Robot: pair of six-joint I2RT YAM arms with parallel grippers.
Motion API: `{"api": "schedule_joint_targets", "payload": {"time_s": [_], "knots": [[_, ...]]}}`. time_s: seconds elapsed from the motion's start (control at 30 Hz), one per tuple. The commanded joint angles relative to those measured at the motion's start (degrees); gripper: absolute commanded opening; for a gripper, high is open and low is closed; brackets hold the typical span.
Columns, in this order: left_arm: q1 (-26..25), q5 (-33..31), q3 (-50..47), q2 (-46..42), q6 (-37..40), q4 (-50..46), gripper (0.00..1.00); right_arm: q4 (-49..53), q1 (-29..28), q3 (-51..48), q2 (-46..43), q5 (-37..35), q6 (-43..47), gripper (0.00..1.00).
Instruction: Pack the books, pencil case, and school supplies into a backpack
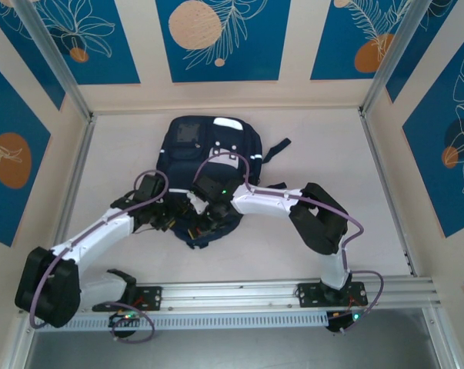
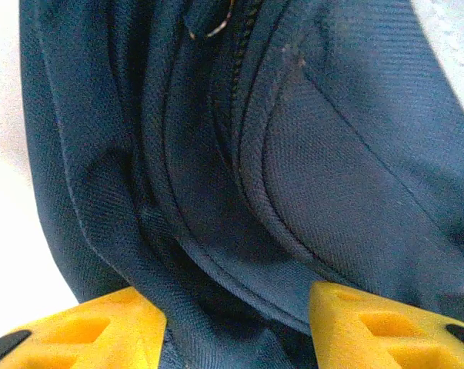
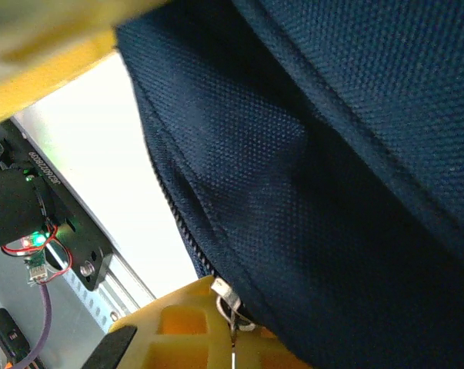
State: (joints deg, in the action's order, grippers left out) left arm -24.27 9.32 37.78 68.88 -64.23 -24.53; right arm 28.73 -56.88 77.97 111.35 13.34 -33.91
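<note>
From where I stand, the left gripper [image 2: 235, 307] has its jaws open astride a fold at the near end of the backpack [image 1: 208, 146], which lies flat in the middle of the table [image 1: 332, 177]. The zipper [image 2: 243, 46] runs just beyond them. The right gripper [image 3: 208, 311] is closed, and the zipper pull [image 3: 222, 292] sits right at its tip (whether it's actually pinched, I can't tell). I'd say the zip is being worked, so the left should clamp the fabric close beside the teeth and hold it taut. The right should then draw the pull along the line of the track rather than upward, or the limp cloth will bunch. The tabletop is pale, smooth and slippery-looking, with a metal rail [image 1: 255, 292] along the near edge. Blue leaf-print panels [image 1: 216, 34] wall it in.
</note>
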Motion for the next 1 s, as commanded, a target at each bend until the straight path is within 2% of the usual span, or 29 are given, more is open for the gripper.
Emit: {"api": "schedule_joint_targets", "payload": {"time_s": [0.0,0.13,0.27,0.6,0.97], "knots": [[-0.78,-1.59,-0.07,2.75,0.41,2.26,0.37,-0.15,0.11,0.15,0.4,1.17,-0.48,0.0],[-0.77,-2.15,0.25,3.18,1.08,2.03,0.18,1.36,0.27,0.11,0.25,0.16,0.02,0.0],[-0.68,-3.58,1.13,2.57,2.18,0.52,0.1,2.64,0.45,-0.76,-0.51,-1.62,0.84,0.0],[-0.31,-3.35,1.42,3.1,2.29,0.23,0.09,2.89,2.08,-5.9,-4.07,-4.19,1.95,0.0],[-0.34,-2.77,1.68,3.02,2.18,0.03,0.09,0.69,2.74,-9.05,-6.37,-3.82,2.05,0.0]]}}
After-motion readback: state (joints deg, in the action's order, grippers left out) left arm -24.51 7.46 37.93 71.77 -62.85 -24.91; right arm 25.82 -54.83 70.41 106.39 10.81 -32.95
